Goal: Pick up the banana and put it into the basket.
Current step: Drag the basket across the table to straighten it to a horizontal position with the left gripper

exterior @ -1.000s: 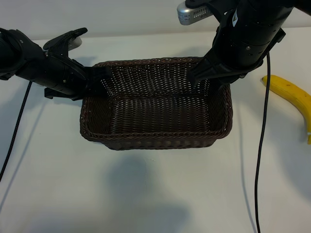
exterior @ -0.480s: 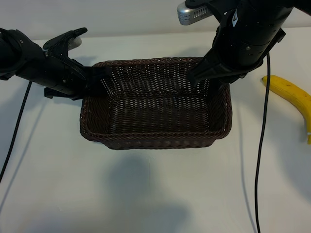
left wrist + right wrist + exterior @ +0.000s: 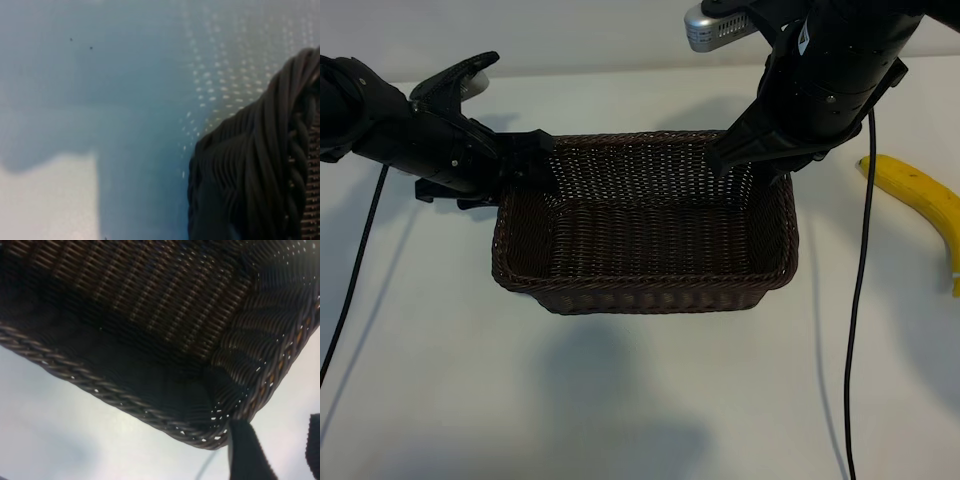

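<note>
While the basket (image 3: 645,225) sat mid-bench, the banana (image 3: 928,205) lay well apart to its right on the bench (image 3: 620,400). Left gripper (image 3: 532,160) was at the basket's far left corner, jaws apart; right gripper (image 3: 745,160) hovered above its far right corner.

Dark woven basket (image 3: 260,165) rim on table (image 3: 100,100)
</note>
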`<state>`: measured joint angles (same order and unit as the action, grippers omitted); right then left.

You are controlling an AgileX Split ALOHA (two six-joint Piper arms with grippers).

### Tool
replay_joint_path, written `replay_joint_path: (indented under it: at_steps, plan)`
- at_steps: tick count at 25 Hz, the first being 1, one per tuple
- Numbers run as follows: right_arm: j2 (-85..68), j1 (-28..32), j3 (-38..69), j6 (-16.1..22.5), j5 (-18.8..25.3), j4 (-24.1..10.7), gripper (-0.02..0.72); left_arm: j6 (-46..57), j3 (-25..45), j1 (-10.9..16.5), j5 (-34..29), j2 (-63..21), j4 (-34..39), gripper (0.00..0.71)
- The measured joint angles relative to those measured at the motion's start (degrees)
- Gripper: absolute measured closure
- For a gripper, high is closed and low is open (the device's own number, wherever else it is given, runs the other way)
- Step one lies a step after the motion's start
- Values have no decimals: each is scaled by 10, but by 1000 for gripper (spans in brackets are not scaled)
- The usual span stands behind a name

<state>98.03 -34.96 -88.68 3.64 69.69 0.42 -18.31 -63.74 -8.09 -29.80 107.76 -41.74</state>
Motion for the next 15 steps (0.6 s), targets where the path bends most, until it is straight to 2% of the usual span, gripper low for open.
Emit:
replay_joint_path:
  at_steps: [15]
  plan:
    - [0,0,0,0,0,-1,386,3,0,0,-21,-20,0,127]
